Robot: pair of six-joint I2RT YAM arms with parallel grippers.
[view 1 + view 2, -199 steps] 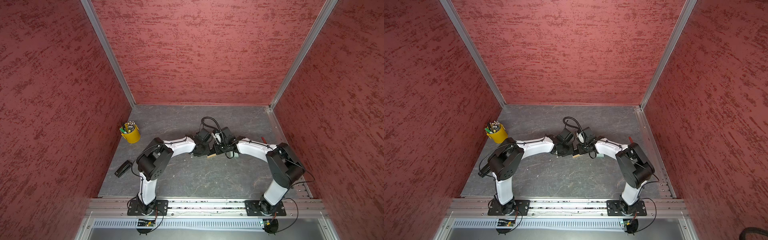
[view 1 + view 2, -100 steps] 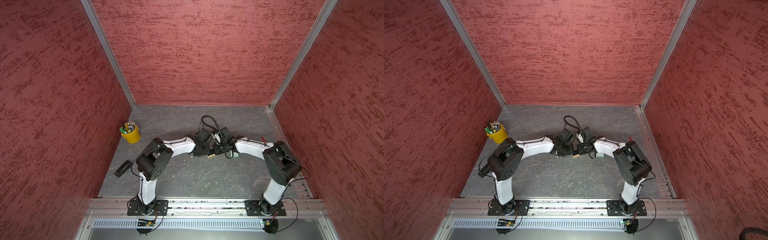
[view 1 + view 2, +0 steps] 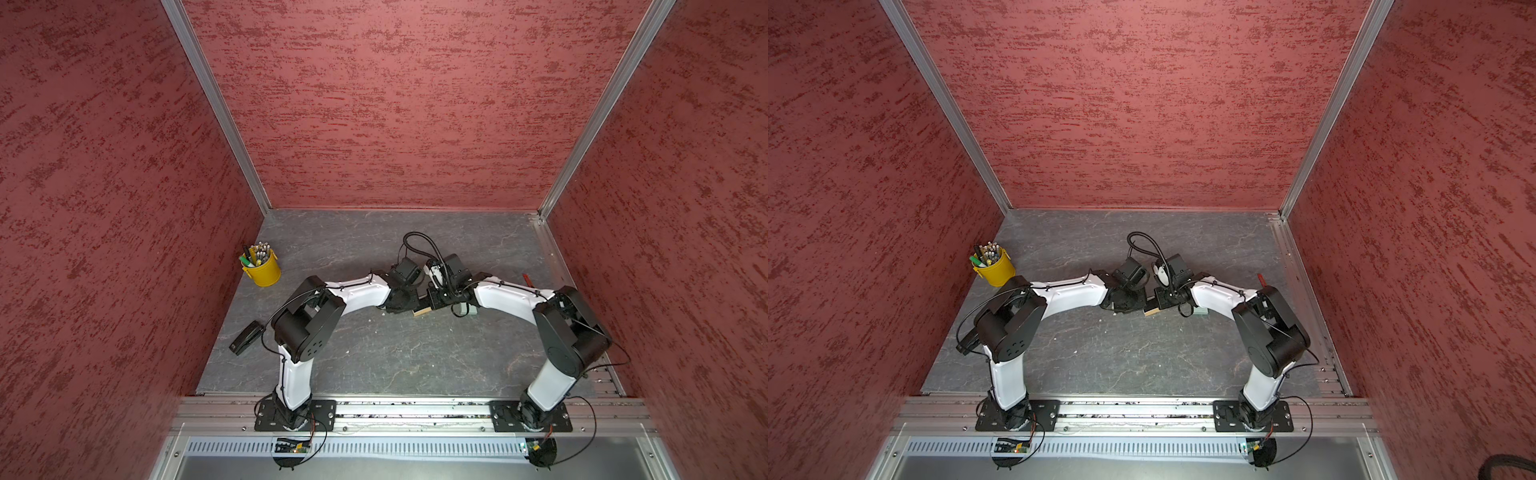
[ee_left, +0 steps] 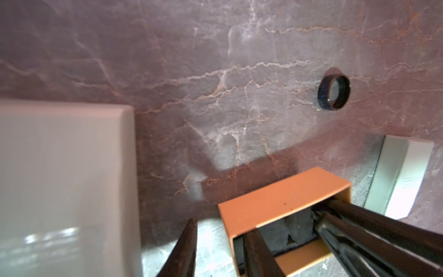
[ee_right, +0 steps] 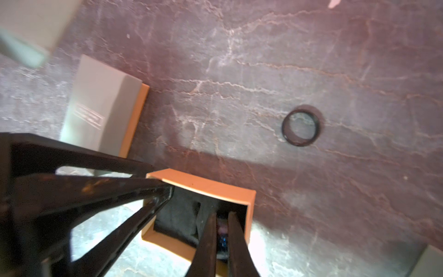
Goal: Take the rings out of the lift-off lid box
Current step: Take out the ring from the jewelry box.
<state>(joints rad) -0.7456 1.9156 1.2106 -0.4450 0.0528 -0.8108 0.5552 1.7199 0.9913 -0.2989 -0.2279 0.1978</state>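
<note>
Seen from above, with the arm bases at 6 o'clock, both arms reach in and meet over a small open orange box (image 3: pixel 423 311) near the middle of the grey table (image 3: pixel 374 357). The left gripper (image 4: pixel 220 225) straddles one wall of that box, one finger inside and one outside. Whether the two fingers actually squeeze the wall I cannot tell. The right gripper (image 5: pixel 221 215) dips into the box with its fingers pressed almost together, pinching a small dark ring (image 5: pixel 221 236) that shows a bluish glint, low against the dark lining.

A loose ring (image 4: pixel 333 92), black, lies flat on the bare table outside the box – near it, not touching. No other rings can be made out.

In the right wrist view a printed pale block (image 5: pixel 100 108) with an orange strip along one side lies close beside the orange box. From above, a mint box (image 3: pixel 471 309) sits at 3 o'clock of the orange box, partly under the right arm. A yellow cup (image 3: pixel 262 272) full of pens stands toward 10 o'clock at the table's edge – a black stapler (image 3: pixel 246 337) lies toward 8 o'clock
</note>
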